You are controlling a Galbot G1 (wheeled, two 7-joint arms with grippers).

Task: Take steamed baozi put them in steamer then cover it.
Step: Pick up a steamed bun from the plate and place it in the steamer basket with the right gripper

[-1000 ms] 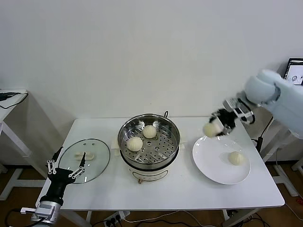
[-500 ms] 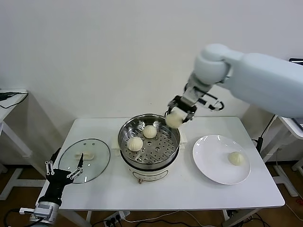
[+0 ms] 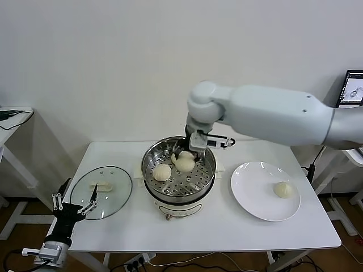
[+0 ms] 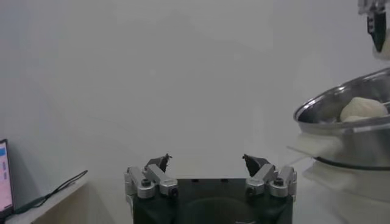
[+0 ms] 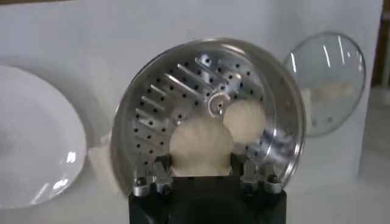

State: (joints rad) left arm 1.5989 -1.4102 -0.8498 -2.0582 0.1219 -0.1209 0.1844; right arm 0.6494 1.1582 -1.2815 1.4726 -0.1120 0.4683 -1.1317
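Over the round shiny stainless-steel steamer [image 3: 178, 168], the right gripper [image 3: 186, 158] clamps a cream-white domed bun [image 3: 185, 163], carried across from the flat white plate [image 3: 258, 198] a second ago and now low above the perforated tray. Two buns lie inside, one [image 3: 282, 189] remains plated. Release comes next. Beside the clear glass lid [image 3: 102, 191], the left gripper [image 3: 72, 203] waits, fingers spread

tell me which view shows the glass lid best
Head view: the whole cover lies flat on the table, left of the steamer. Right wrist view shows it larger, to the right of the steamer. Left wrist view misses it.
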